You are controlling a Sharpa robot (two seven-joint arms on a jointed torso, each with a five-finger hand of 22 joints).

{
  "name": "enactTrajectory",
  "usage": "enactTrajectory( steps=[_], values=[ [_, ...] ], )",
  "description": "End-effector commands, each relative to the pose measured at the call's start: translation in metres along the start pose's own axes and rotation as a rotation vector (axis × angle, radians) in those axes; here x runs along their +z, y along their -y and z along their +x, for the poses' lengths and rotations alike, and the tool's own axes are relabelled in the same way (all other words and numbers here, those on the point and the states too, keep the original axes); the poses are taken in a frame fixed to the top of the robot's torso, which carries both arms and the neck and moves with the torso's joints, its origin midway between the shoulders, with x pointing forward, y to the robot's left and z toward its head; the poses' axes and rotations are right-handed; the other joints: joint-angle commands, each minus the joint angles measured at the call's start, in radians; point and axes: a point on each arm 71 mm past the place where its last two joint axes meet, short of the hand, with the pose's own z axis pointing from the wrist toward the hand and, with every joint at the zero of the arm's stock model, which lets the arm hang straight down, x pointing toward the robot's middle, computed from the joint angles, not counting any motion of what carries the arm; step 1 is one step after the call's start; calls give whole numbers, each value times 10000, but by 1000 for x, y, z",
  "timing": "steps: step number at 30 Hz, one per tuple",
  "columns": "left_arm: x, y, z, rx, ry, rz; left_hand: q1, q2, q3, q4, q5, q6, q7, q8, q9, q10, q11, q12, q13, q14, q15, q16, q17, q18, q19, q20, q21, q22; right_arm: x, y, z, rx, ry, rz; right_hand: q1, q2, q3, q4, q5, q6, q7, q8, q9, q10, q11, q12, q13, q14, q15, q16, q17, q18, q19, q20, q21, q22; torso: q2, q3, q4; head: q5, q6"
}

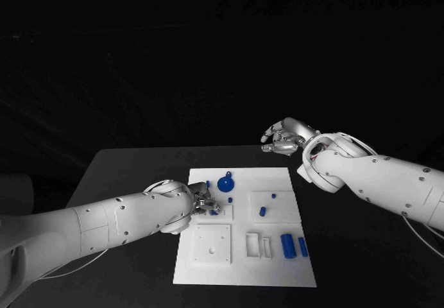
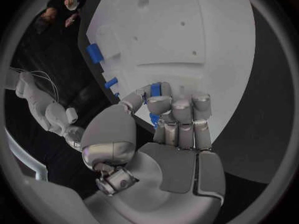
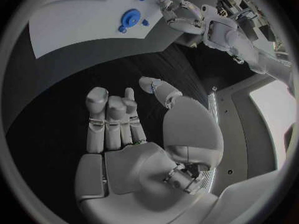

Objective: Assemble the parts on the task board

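The white task board [image 1: 242, 266] lies in the middle of the black table. My left hand [image 1: 205, 200] is over the board's left side and pinches a small blue part [image 2: 156, 90] between thumb and curled fingers; another blue bit [image 2: 154, 118] shows just under the fingers. On the board lie a round blue disc part [image 1: 226, 185], several small blue pegs [image 1: 263, 210], and two blue cylinders [image 1: 288, 246] at the right. My right hand [image 1: 282, 138] hovers above the table beyond the board's far right corner, holding nothing, thumb apart from the fingers [image 3: 112, 119].
White raised blocks [image 1: 213, 244] and slots [image 1: 253, 245] stand on the near half of the board. Bare black table [image 1: 129, 173] surrounds the board on every side. The right wrist view shows the disc part [image 3: 131, 19] and my left hand [image 3: 177, 12] from afar.
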Motion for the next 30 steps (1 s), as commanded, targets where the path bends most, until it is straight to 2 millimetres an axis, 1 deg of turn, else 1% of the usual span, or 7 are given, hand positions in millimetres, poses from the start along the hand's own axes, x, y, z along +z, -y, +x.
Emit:
enactTrajectory(
  steps=[1, 6, 8, 13, 17, 27, 30],
  values=[
    [1, -2, 22, 460, -1122, -250, 125, 86, 381, -335, -27, 1539, -992, -21, -17, -466, -419, 53, -18, 230, -660, 53, -20, 101, -52, -1235, 47, 151, 0, -1, 2, -42, -146, -93, 80, 57, -18, -48, 80, 65, 68, -47, 14, -91, 10, 58, -12, -65, -33, -36, -13, 852, -5, -42, -64, 150, 2, -1, -6, 5, 10],
    [1, -2, 21, 418, -1027, -223, 37, 74, 316, -258, -281, 1529, -982, -13, -19, -466, -406, 66, -56, 214, -651, 59, -51, 93, -62, -1226, 47, 145, 0, -1, 1, -44, -146, -90, 78, 58, -20, -55, 133, 68, 68, -49, 18, -94, 11, 62, -18, -65, -33, -37, -13, 852, -5, -40, -67, 151, 6, -6, 4, -27, 35],
    [1, -2, 21, 411, -1020, -210, 15, 74, 298, -186, -799, 1521, -980, -7, -23, -470, -406, 80, -89, 205, -651, 70, -77, 101, -68, -1229, 46, 139, 0, -1, 1, -45, -149, -91, 77, 58, -21, -57, 150, 69, 68, -50, 19, -94, 11, 64, -20, -65, -33, -37, -13, 852, -4, -40, -66, 152, 2, -7, 3, -31, 34],
    [2, -1, 21, 406, -1028, -170, -30, 18, 283, -105, -931, 1523, -979, -1, -29, -471, -402, 95, -111, 199, -651, 78, -96, 99, -75, -1225, 42, 135, 0, -1, 1, -47, -145, -85, 79, 60, -20, -62, 170, 69, 68, -52, 21, -95, 10, 66, -23, -65, -33, -36, -13, 852, -3, -40, -67, 152, -1, -15, 11, -52, 22],
    [2, 0, 21, 412, -1050, -148, -98, -163, 252, 84, -1299, 1526, -988, 8, -48, -478, -402, 127, -150, 194, -657, 102, -129, 110, -76, -1230, 41, 129, 0, -1, 1, -48, -156, -87, 80, 61, -20, -65, 192, 70, 68, -53, 23, -95, 10, 68, -25, -65, -34, -36, -13, 852, -3, -40, -67, 153, -3, -15, 15, -64, 28],
    [2, -1, 21, 398, -1012, -149, -203, -394, 225, 393, -1579, 1520, -986, 15, -78, -491, -409, 161, -203, 185, -663, 126, -174, 118, -76, -1231, 34, 120, 0, -1, 1, -52, -168, -80, 79, 62, -21, -70, 221, 71, 68, -55, 25, -96, 10, 71, -29, -65, -34, -36, -13, 852, -2, -39, -68, 153, 0, -19, 17, -81, 52],
    [2, -1, 21, 396, -1006, -155, -225, -446, 222, 534, -1903, 1517, -996, 22, -91, -499, -411, 179, -229, 180, -670, 140, -195, 129, -79, -1237, 32, 120, 0, -1, 1, -55, -177, -80, 80, 63, -21, -72, 228, 71, 68, -56, 26, -96, 10, 71, -30, -65, -34, -36, -13, 852, -2, -38, -68, 154, -2, -21, 13, -78, 60]
  ],
)
